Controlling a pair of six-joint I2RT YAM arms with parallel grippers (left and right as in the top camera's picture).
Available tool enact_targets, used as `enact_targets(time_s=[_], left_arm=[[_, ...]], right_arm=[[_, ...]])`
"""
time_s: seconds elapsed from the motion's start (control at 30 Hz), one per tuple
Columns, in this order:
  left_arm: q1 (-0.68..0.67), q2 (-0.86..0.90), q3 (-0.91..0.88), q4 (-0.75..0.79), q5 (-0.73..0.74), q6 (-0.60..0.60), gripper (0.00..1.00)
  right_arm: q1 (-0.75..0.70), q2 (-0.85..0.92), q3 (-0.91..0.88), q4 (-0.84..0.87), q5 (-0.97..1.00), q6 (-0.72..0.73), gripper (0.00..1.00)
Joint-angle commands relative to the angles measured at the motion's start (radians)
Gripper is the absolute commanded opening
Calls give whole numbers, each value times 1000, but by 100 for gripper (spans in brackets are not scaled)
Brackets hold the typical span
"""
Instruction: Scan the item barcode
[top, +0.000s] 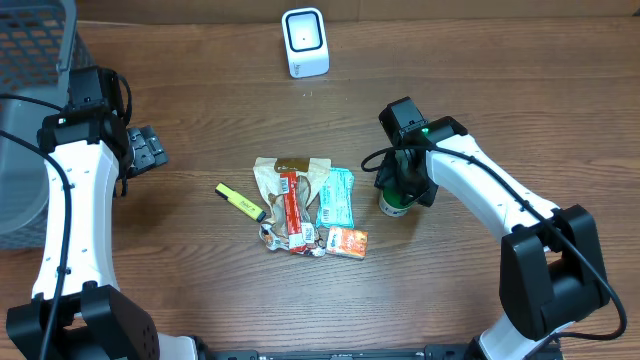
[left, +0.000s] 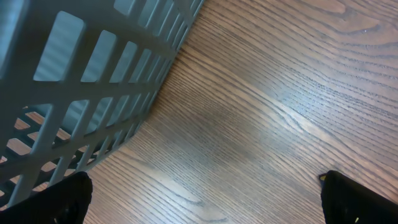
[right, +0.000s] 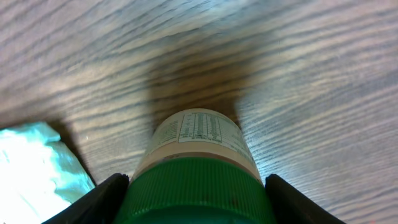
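My right claw pinches the green-capped bottle, 3 o'clock of the packets; my left claw hangs spread wide by the basket at 9 o'clock.

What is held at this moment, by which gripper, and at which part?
The right gripper holds the green-capped bottle by its cap, one finger on each side. The left gripper is open and empty.

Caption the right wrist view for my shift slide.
Right gripper straddles the green-capped bottle upright on the wooden table, teal packet alongside.
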Motion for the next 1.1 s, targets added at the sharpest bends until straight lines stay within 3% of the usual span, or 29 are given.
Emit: enact_targets(time_s=[0.0, 0.1, 0.13, 0.17, 0.23, 0.57, 0.73, 1.07], left_arm=[[3, -15, 16, 0, -3, 18, 100], [3, -15, 16, 0, -3, 18, 100], [3, -15, 16, 0, -3, 18, 100], [3, -15, 16, 0, -3, 18, 100], [3, -15, 16, 0, -3, 18, 100], [3, -15, 16, 0, -3, 18, 100], [3, -15, 16, 0, -3, 18, 100], [3, -15, 16, 0, -3, 18, 100]], right_arm=[[2, 0, -6, 16, 40, -256, 56], [2, 0, -6, 15, 141, -366, 57], [2, 0, -6, 14, 169, -365, 61], [2, 0, -6, 15, 173, -365, 68], [2, 0, 0, 19, 149, -337, 100], [2, 0, 20, -71, 29, 64, 93], [3, 0, 6, -54, 9, 89, 91], [3, 0, 6, -45, 60, 104, 66]])
